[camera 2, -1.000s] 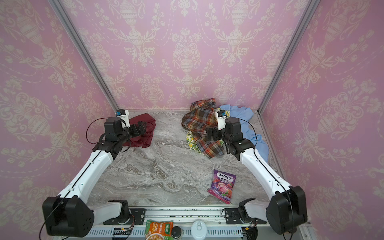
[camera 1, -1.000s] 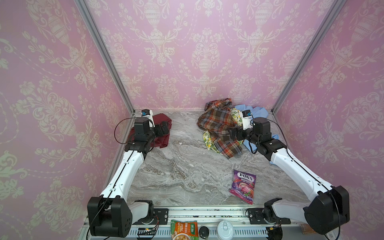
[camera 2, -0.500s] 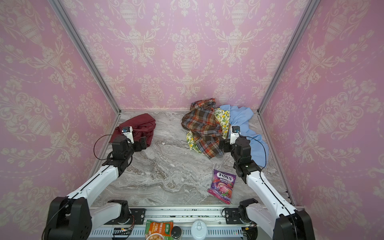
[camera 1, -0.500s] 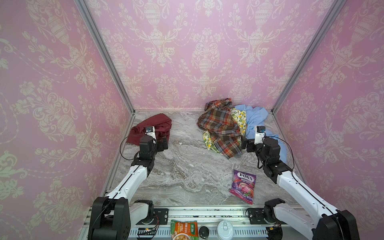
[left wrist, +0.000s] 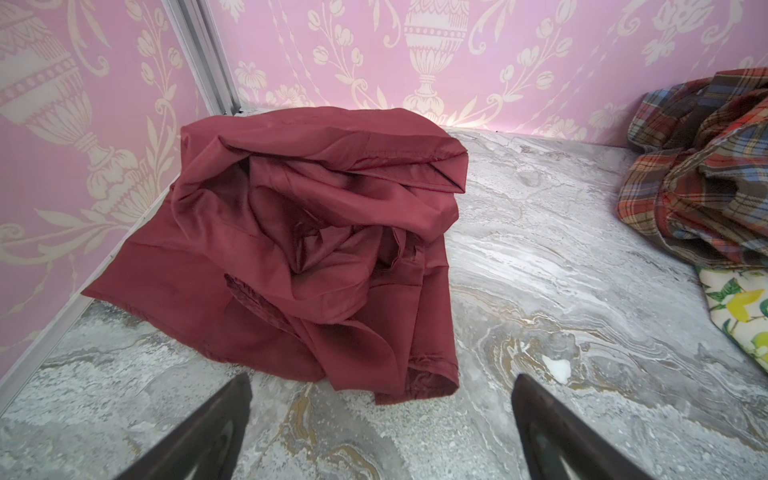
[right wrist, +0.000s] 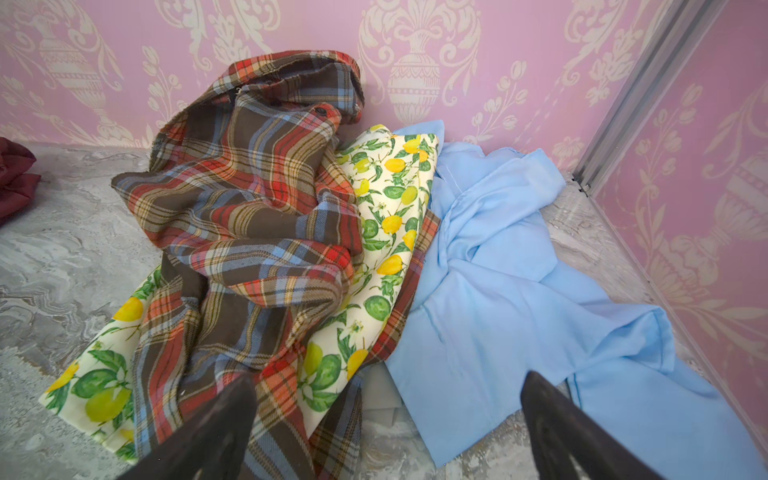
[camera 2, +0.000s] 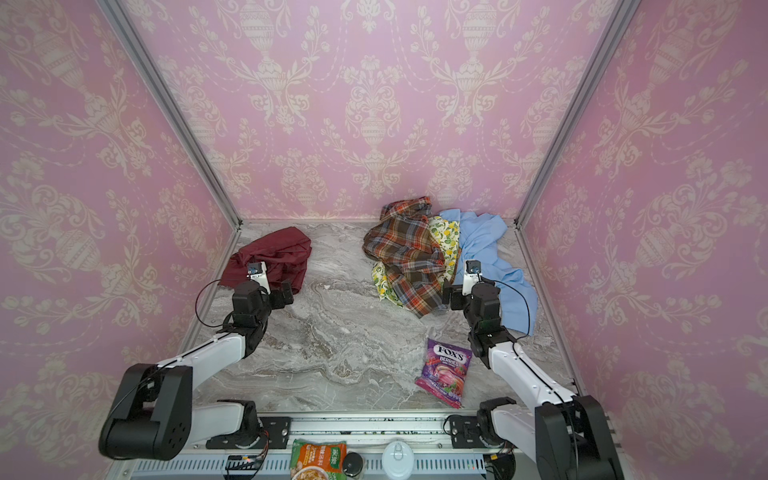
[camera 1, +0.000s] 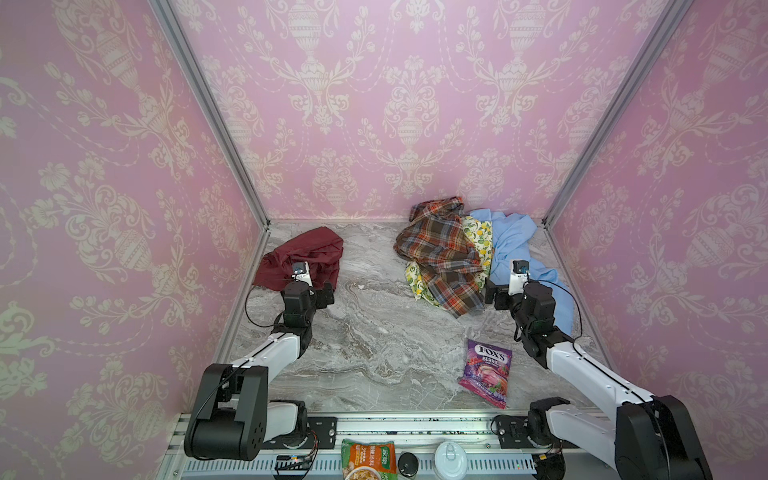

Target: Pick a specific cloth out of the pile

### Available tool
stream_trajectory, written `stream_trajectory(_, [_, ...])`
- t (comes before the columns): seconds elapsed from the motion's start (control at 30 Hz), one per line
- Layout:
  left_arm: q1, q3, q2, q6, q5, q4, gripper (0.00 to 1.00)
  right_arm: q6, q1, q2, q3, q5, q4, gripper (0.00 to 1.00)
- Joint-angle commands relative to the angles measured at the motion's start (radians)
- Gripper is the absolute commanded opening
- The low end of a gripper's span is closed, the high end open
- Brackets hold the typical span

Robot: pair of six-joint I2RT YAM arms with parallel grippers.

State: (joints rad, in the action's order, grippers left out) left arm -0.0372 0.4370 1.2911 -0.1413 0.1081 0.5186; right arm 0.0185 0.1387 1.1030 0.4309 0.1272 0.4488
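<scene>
I judge the picking-out essentially done: the thin, slightly shiny plain maroon cloth (camera 1: pixel 322 249) lies crumpled alone in the far left corner of the grey marbled table (camera 1: pixel 374 340). It is well apart from the pile (camera 2: pixel 415 257) of orange-brown plaid shirt (camera 1: pixel 440 253), yellow lemon-print cloth (camera 1: pixel 478 237) and light blue shirt (camera 1: pixel 515 245) in the far right corner. My left gripper (left wrist: pixel 382 378) hangs just short of the maroon cloth and my right gripper (right wrist: pixel 386 382) faces the pile's near edge, both spread wide and empty, so next I would only draw both arms clear without snagging fabric.
</scene>
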Motion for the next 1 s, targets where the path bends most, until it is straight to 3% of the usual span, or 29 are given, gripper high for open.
stream_trajectory(0.0, [0.024,-0.030,0.024,0.010,0.023,0.083,0.99,-0.024,-0.012,0.023,-0.022,0.001,0.065,1.00])
stream_trajectory(0.23, [0.037,-0.031,0.090,0.018,0.017,0.114,0.99,-0.028,-0.035,0.102,-0.063,0.012,0.184,1.00])
stream_trajectory(0.43, [0.039,-0.058,0.149,0.077,0.009,0.229,0.99,-0.025,-0.052,0.205,-0.120,0.024,0.390,1.00])
stream_trajectory(0.67, [0.118,-0.048,0.178,0.031,-0.031,0.260,0.99,-0.022,-0.060,0.401,-0.116,-0.011,0.563,1.00])
stream_trajectory(0.77, [0.131,-0.107,0.229,0.020,-0.007,0.429,0.99,-0.016,-0.067,0.447,-0.109,-0.016,0.592,1.00])
stream_trajectory(0.87, [0.124,-0.094,0.268,0.058,-0.088,0.415,0.99,0.002,-0.085,0.443,-0.083,-0.041,0.532,1.00])
stream_trajectory(0.9, [0.123,-0.108,0.331,0.066,-0.088,0.529,0.99,0.008,-0.093,0.439,-0.075,-0.053,0.504,1.00])
stream_trajectory(0.97, [0.118,-0.087,0.338,0.073,-0.092,0.484,0.99,0.016,-0.109,0.443,-0.064,-0.091,0.491,1.00])
